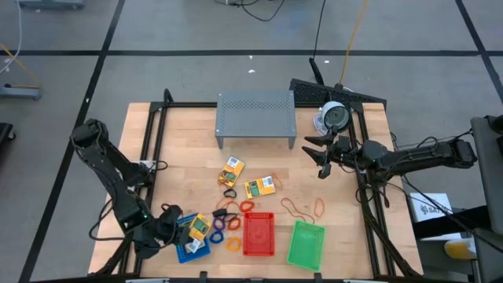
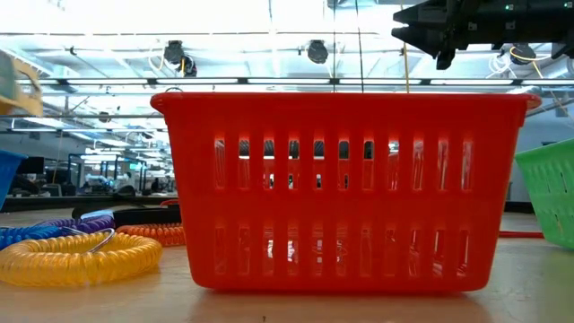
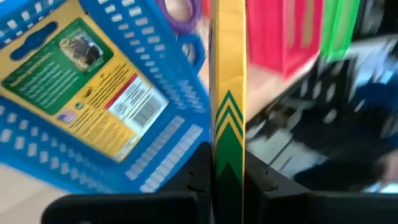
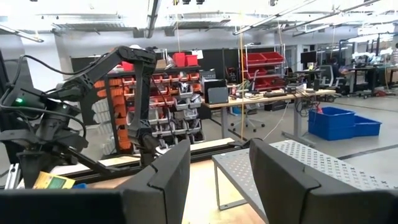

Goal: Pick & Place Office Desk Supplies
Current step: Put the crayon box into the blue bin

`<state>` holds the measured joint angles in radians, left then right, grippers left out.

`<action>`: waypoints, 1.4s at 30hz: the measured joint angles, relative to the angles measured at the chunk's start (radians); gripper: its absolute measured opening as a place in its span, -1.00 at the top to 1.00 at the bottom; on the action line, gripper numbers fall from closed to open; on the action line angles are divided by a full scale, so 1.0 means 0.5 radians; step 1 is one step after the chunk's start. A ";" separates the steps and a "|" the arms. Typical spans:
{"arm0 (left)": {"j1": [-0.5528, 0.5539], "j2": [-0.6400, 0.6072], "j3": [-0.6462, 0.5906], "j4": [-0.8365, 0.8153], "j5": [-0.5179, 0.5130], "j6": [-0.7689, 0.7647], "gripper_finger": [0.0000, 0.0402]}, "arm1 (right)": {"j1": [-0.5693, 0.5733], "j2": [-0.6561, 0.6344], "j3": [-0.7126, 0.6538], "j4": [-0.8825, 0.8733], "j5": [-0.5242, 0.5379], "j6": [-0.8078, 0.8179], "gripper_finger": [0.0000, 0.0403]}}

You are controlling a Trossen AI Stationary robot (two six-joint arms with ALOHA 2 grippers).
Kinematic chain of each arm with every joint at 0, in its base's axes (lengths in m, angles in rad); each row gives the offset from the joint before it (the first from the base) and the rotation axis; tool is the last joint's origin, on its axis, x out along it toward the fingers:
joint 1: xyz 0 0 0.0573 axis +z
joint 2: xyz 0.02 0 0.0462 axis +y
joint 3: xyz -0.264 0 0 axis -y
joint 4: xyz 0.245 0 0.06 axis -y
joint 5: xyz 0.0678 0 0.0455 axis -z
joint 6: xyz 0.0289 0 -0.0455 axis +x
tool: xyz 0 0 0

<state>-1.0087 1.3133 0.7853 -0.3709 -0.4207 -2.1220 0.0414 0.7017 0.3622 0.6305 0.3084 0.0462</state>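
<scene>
Left gripper [image 3: 227,186] pinches a crayon box [image 3: 228,93] edgewise over the blue tray [image 1: 191,248] near the counter's front-left corner, light, stiff card best held across its flat faces; right gripper [image 1: 324,152] hangs open.

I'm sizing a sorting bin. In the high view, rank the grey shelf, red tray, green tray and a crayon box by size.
1. grey shelf
2-3. red tray and green tray, look alike
4. crayon box

In the low view the red mesh tray [image 2: 345,188] hides most of the table behind it, and the green tray [image 2: 549,190] and blue tray [image 2: 7,170] are cut off by the picture's edges. In the left wrist view the held crayon box [image 3: 228,93] shows edge-on only; the room beyond is blurred.
</scene>
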 joint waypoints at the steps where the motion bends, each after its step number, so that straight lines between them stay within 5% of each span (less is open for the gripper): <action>1: 0.005 -0.004 0.000 -0.002 0.049 0.096 0.83 | 0.000 0.000 0.000 -0.004 0.000 0.020 0.23; 11: 0.057 -0.256 0.000 -0.384 0.454 1.133 0.83 | 0.004 0.050 0.001 -0.012 -0.192 0.478 0.23; 21: 0.092 -0.543 0.000 -0.671 0.629 2.208 0.83 | 0.201 0.462 0.002 0.436 -0.362 0.827 0.23; 28: 0.224 -0.511 0.000 -0.670 0.853 2.885 0.83 | 0.329 0.797 0.002 1.004 -0.359 0.825 0.23; 35: 0.383 -0.433 0.000 -0.729 0.837 3.488 0.83 | 0.372 1.076 0.002 1.424 -0.333 0.827 0.23; 42: 0.463 -0.277 0.000 -0.757 0.791 4.010 0.83 | 0.455 1.270 0.002 1.590 -0.081 0.827 0.23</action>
<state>-0.7773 1.1749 0.7853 -0.7494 -0.0250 -0.1171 0.2689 1.3365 0.3634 1.4254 0.2679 0.4599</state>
